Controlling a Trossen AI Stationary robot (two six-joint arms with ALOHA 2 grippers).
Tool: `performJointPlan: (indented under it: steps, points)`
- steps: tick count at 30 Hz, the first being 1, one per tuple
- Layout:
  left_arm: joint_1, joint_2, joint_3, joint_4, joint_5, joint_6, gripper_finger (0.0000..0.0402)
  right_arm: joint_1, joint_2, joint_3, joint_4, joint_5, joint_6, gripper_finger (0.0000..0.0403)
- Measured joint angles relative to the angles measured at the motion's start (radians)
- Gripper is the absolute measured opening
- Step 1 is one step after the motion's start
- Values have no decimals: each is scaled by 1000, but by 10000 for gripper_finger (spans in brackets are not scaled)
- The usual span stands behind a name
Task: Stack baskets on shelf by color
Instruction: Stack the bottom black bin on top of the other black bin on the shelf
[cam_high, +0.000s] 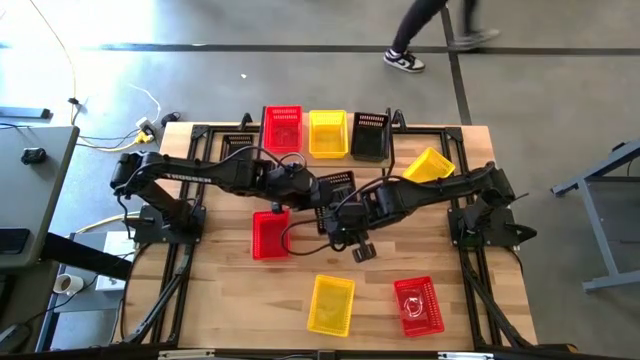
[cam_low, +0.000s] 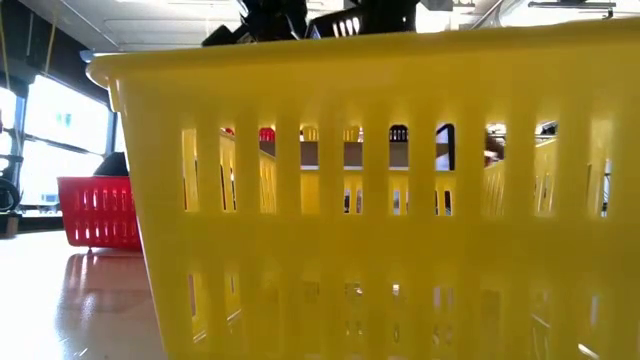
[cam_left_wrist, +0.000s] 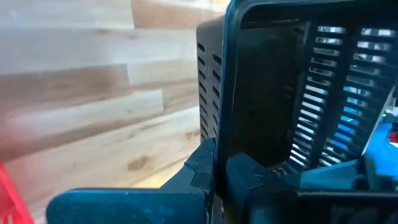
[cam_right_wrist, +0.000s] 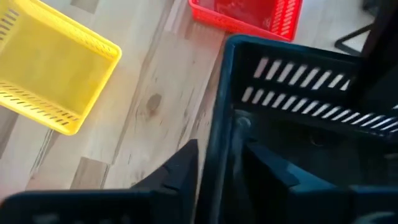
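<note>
**A:** What is getting lost in these views?

**B:** Plenty. In the low view a yellow basket standing right at the lens is filling nearly everything; only slits through its wall are giving glimpses of what stands beyond it. A red basket is peeking out beside it. From above, the black basket at mid-table is sitting largely under both arms, so its outline is hard to trace.

**A:** Who is holding it?

**B:** The left gripper is clamping tight on one wall of the black basket, a finger on each side of the rim. The right gripper is straddling another wall of it, one finger inside and one outside; I cannot tell whether those fingers are pressing the plastic or standing just off it.

**A:** Which way is it lying?

**B:** In the left wrist view its opening is facing up, so it looks roughly upright rather than tipped. Its long axis I cannot tell.

**A:** And the rest?

**B:** The shelf is standing at the table's far edge, carrying a red, a yellow and a black basket side by side, long axes pointing front to back. Another yellow one is lying tilted beside it. Nearer, one red basket is sitting under the left arm, and a yellow and a red are lying well apart from the shelf.
</note>
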Motion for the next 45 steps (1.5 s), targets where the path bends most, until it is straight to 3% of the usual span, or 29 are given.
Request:
performJointPlan:
  steps: [7,13,24,29,35,45]
  points:
    - [-1,0,0,-2,0,61,3,1,0,0,-15,-10,48,8]
    - [-1,0,0,-4,-8,126,19,0,0,0,-16,-14,96,5]
    - [4,0,0,-2,24,298,98,0,-1,0,-19,-55,251,0]
    - [45,0,0,-2,134,408,122,2,-1,0,-25,-58,361,0]
    - [96,0,0,-4,216,546,128,13,-1,0,-47,-58,462,0]
    - [161,-34,-1,-18,234,725,129,47,-1,3,-68,-25,573,0]
